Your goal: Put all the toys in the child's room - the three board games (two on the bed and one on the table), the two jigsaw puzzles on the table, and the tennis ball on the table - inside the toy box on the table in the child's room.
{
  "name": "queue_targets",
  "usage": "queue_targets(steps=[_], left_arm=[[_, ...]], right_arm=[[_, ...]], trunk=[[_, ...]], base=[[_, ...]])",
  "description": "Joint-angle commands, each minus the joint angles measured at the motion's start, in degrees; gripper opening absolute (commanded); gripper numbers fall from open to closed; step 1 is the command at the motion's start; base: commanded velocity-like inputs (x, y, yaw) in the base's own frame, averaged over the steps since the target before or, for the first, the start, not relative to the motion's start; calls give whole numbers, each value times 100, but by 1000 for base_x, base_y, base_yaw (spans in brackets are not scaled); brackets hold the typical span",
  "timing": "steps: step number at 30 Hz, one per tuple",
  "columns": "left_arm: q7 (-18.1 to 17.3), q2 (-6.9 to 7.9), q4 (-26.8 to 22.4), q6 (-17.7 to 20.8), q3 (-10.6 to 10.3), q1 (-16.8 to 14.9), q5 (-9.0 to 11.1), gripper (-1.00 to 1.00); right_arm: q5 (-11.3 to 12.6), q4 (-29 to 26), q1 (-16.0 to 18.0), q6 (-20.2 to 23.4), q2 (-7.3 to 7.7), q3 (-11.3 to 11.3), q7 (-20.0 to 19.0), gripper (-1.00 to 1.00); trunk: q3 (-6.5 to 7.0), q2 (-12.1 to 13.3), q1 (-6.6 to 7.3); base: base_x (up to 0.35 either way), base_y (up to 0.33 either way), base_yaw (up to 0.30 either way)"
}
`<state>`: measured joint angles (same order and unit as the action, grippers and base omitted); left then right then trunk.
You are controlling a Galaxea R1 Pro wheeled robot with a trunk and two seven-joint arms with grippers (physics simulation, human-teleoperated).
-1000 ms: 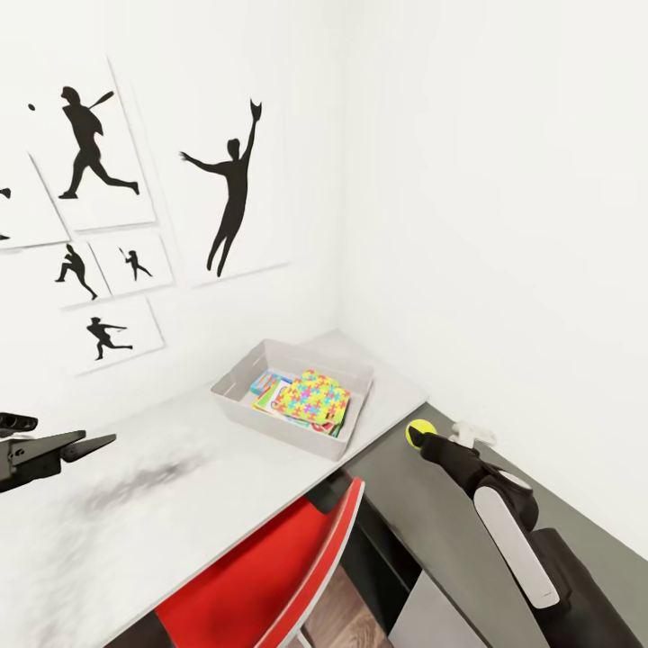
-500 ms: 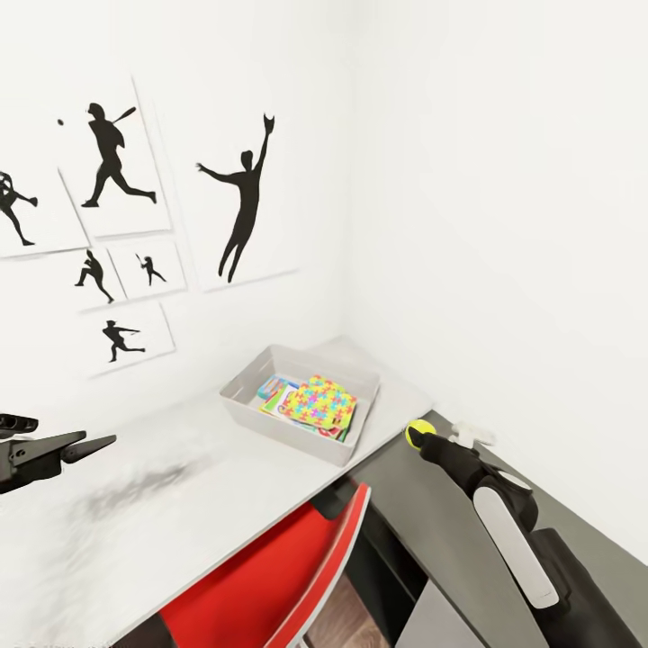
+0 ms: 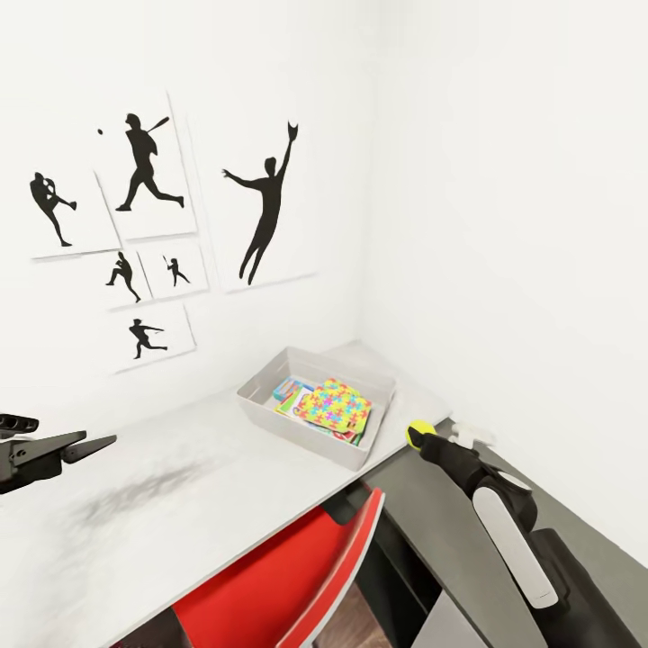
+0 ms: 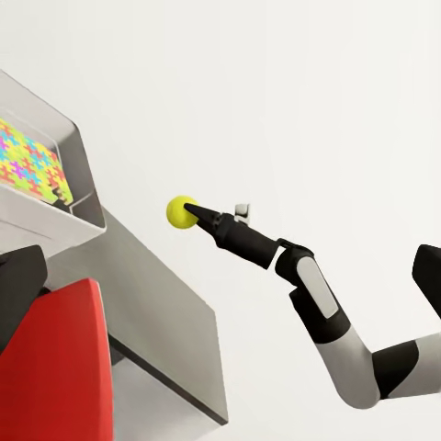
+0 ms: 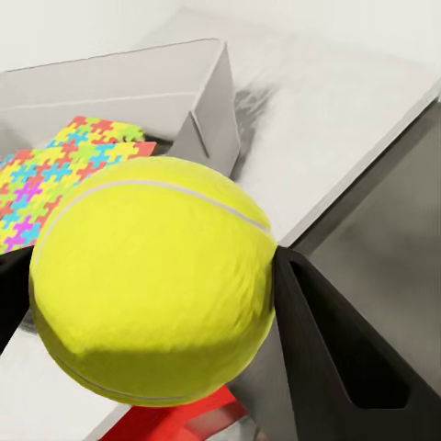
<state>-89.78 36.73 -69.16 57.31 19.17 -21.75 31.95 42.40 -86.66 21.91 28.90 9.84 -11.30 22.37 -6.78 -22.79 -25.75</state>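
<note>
Tennis ball in my right pincer, held up beside the toy box.

My right gripper [image 3: 423, 438] is clamped on the tennis ball [image 3: 417, 433]; from my right wrist the ball [image 5: 152, 280] sits pinched between my dark fingers [image 5: 331, 349]. I hold it above the dark grey corner section [image 3: 450, 513] of the table [image 3: 180, 504], near the toy box [image 3: 310, 423] and apart from it. The box rests on the light grey top by the wall corner, with a jigsaw puzzle [image 3: 335, 407] lying on top of other flat colourful things inside. My left gripper [image 3: 85, 444] hovers over the table well away from the box; I cannot tell whether its fingers are apart. A red chair [image 3: 288, 585] stands under the table edge.
</note>
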Motion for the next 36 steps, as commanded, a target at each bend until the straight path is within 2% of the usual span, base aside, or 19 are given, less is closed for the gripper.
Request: queue_targets(steps=[1, 14, 25, 36], left_arm=[[-22, 0, -1, 61, -1, -5, -3, 100], [-22, -8, -1, 61, -2, -5, -5, 100], [-22, -16, -1, 68, -7, -5, -5, 100], [-22, -17, -1, 61, -1, -5, -14, 100]], right_arm=[[76, -10, 7, -8, 5, -12, 56, -100], [75, -31, 7, -31, -42, -12, 57, -100], [67, -35, 7, -54, -47, -6, 57, -100], [67, -25, 7, -67, -61, -9, 61, -100]], trunk=[[-13, -13, -4], [-11, -13, -4], [46, -13, -4], [51, -13, -4]], base=[[0, 0, 14], [0, 0, 3], [15, 0, 135], [51, 14, 13]])
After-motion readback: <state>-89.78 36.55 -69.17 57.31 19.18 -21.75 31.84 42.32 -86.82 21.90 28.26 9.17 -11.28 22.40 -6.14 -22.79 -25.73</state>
